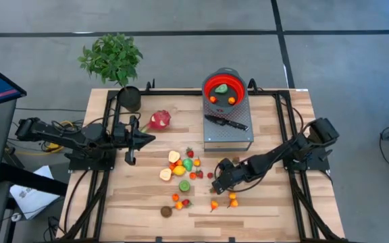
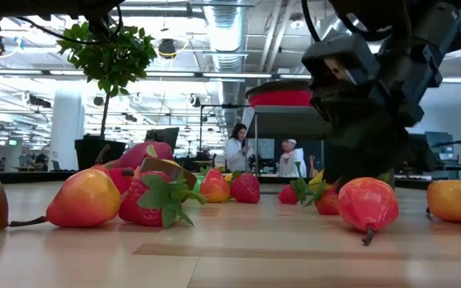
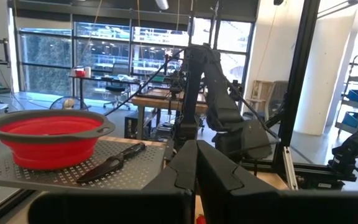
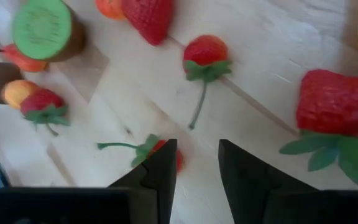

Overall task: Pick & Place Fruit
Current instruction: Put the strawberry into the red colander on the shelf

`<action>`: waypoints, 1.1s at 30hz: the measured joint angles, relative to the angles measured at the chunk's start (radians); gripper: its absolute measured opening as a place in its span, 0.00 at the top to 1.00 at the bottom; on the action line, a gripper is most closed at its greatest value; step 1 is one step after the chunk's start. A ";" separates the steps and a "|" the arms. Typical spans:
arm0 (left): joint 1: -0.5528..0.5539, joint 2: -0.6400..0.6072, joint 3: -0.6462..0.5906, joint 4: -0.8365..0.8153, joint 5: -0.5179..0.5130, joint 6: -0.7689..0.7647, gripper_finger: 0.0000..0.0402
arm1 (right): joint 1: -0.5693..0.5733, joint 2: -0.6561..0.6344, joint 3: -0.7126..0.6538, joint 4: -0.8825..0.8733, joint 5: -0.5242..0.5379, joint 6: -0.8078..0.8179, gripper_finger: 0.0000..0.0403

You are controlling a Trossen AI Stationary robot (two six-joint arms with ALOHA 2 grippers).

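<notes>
Several small toy fruits (image 1: 184, 169) lie scattered on the wooden table: red, orange, yellow and green ones, and a brown one (image 1: 166, 211). A pink-red dragon fruit (image 1: 159, 120) lies farther back on the left. My right gripper (image 4: 197, 144) is open and slants down over the right side of the cluster (image 1: 216, 183), with nothing between its fingers. A small red fruit with a green stalk (image 4: 157, 151) lies on the table beside one finger, partly hidden by it. A strawberry (image 4: 337, 102) and a stalked red fruit (image 4: 205, 53) lie just ahead. My left gripper (image 3: 196, 171) is shut and waits at the left (image 1: 132, 145).
A red bowl (image 1: 223, 88) with a green fruit and two orange ones stands on a grey perforated platform (image 1: 228, 135) at the back, next to a black-handled knife (image 1: 225, 123). A potted plant (image 1: 117, 64) stands at the far left corner. Black frame rails (image 1: 283, 121) run along the table's sides.
</notes>
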 joint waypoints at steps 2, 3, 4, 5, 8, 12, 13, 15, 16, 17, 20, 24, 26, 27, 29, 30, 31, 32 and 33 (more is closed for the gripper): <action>0.000 0.000 0.000 0.000 0.000 0.000 0.99 | -0.005 -0.001 0.000 -0.003 0.000 -0.003 0.72; 0.000 0.000 0.000 0.000 0.000 0.000 0.99 | -0.007 -0.001 0.000 -0.003 0.000 -0.003 0.72; 0.000 0.000 0.000 0.000 0.000 0.000 0.99 | -0.011 -0.001 0.000 -0.002 0.000 -0.003 0.72; 0.000 0.000 0.000 0.000 0.000 0.000 0.99 | -0.013 -0.001 0.000 -0.002 0.000 -0.003 0.72; 0.000 0.000 0.000 0.000 0.000 0.000 0.99 | -0.024 -0.001 0.000 0.000 0.000 -0.019 0.72; 0.000 0.000 0.000 0.000 0.000 0.000 0.99 | -0.038 -0.001 0.000 0.021 -0.001 -0.030 0.72; 0.000 0.000 0.000 0.000 0.000 0.000 0.99 | -0.039 -0.001 0.000 0.020 -0.001 -0.030 0.72; 0.000 0.000 0.000 0.000 0.000 0.000 0.99 | -0.044 -0.001 0.000 0.021 -0.001 -0.044 0.72; 0.000 0.000 0.000 0.000 0.000 0.000 0.99 | -0.044 -0.001 0.000 0.023 -0.001 -0.046 0.72; 0.000 0.000 0.000 0.000 0.000 0.000 0.99 | -0.044 -0.001 0.000 0.023 -0.001 -0.046 0.72; 0.000 0.000 0.000 0.000 0.000 0.000 0.99 | -0.044 -0.001 0.000 0.023 -0.001 -0.048 0.72; 0.000 0.000 0.000 0.000 0.000 0.000 0.99 | -0.044 0.004 0.000 0.029 -0.006 -0.048 0.72; 0.000 0.000 -0.001 0.000 0.000 0.000 0.99 | -0.044 0.004 0.000 0.033 -0.006 -0.050 0.72; 0.000 0.000 -0.001 0.000 0.000 0.000 0.99 | -0.043 0.004 0.000 0.032 -0.004 -0.055 0.72; 0.000 0.000 -0.001 0.000 0.000 0.000 0.99 | -0.044 0.004 0.000 0.032 -0.001 -0.064 0.72; 0.000 0.000 -0.001 0.000 0.000 0.000 0.99 | -0.046 0.004 0.000 0.032 0.000 -0.068 0.72; 0.000 0.000 -0.001 0.000 0.000 0.000 0.99 | -0.049 0.004 0.000 0.031 -0.001 -0.070 0.72; 0.000 0.000 -0.001 0.000 0.000 0.000 0.99 | -0.050 0.004 0.000 0.032 -0.001 -0.071 0.72; 0.000 0.000 -0.001 0.000 0.000 0.000 0.99 | -0.050 0.004 0.000 0.032 -0.001 -0.071 0.72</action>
